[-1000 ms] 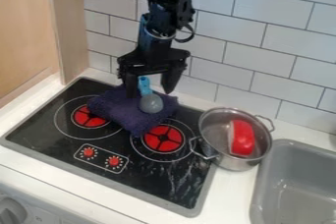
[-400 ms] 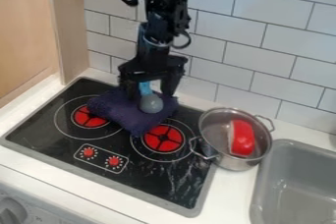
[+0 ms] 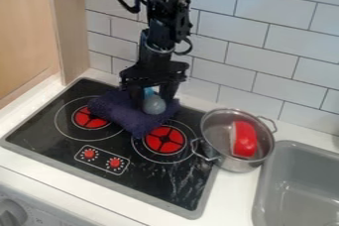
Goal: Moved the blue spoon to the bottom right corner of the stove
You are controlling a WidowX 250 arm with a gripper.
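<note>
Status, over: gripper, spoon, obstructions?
Gripper at spoon, grip unconfirmed. Spoon on purple cloth, not at the corner. Pot by stove's right edge, possible snag.

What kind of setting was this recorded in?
Probably a toy or mock kitchen: there's a stove with red burners, a metal pot beside it, and a grey sink at the right.

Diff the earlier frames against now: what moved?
Gripper came down toward the blue spoon; its fingers drew closer together on either side of the handle. Whether they grip it yet isn't clear. Spoon shifted slightly toward the picture's right, still on the purple cloth. Unchanged: cloth, pot, red object in it.
</note>
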